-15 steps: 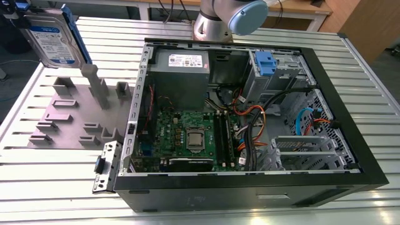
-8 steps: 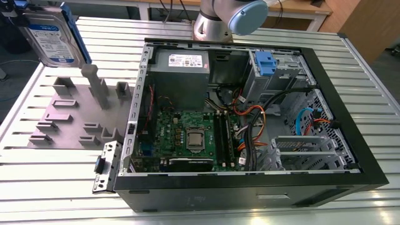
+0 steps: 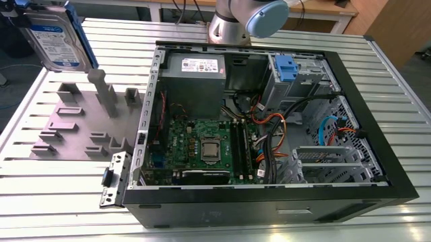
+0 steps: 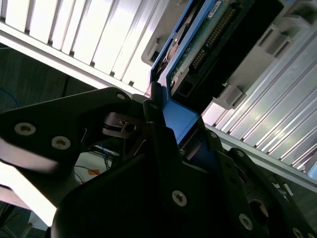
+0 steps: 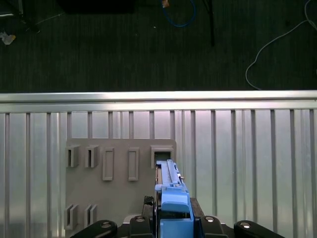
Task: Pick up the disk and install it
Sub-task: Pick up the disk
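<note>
Clamping disk [image 3: 57,40], tool [image 5: 174,221] half-cropped.

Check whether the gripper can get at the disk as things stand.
Yes, it seems so: the gripper is clamped on the disk by its blue bracket, holding it on edge above the grey fixture, with nothing between them.

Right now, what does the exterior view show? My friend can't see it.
A blue-framed hard drive is held up above a grey slotted holder on a ribbed metal table. To the exterior view's right lies an open computer case.
</note>
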Motion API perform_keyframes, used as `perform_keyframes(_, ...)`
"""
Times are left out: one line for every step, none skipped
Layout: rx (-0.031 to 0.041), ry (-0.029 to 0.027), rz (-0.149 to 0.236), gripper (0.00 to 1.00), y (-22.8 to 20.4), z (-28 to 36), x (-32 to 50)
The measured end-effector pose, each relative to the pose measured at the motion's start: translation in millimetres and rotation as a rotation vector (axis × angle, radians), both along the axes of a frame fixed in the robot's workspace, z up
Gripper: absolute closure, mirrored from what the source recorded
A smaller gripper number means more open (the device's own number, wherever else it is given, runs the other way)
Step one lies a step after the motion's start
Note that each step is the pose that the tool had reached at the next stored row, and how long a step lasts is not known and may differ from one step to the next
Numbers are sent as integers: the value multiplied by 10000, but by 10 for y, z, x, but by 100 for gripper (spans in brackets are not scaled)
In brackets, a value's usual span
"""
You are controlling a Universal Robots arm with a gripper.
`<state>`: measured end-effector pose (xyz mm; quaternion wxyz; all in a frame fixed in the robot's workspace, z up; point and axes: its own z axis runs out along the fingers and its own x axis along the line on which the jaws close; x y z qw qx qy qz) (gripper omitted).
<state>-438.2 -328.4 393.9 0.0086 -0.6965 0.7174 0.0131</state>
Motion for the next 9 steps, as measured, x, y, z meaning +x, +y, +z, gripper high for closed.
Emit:
perform_keyframes(1,0,0,64,0,8,0)
perform_keyframes(1,-2,0,64,0,14,0)
perform_keyframes(1,-2,0,64,0,21,0)
perform_keyframes(2,-3,0,64,0,26,0)
perform_keyframes(2,-3,1,64,0,31,0)
perform_keyframes(2,-2,0,64,0,36,0)
perform_keyframes(2,-2,0,64,0,42,0)
perform_keyframes(2,-2,1,64,0,48,0)
perform_keyframes(2,-2,0,64,0,55,0)
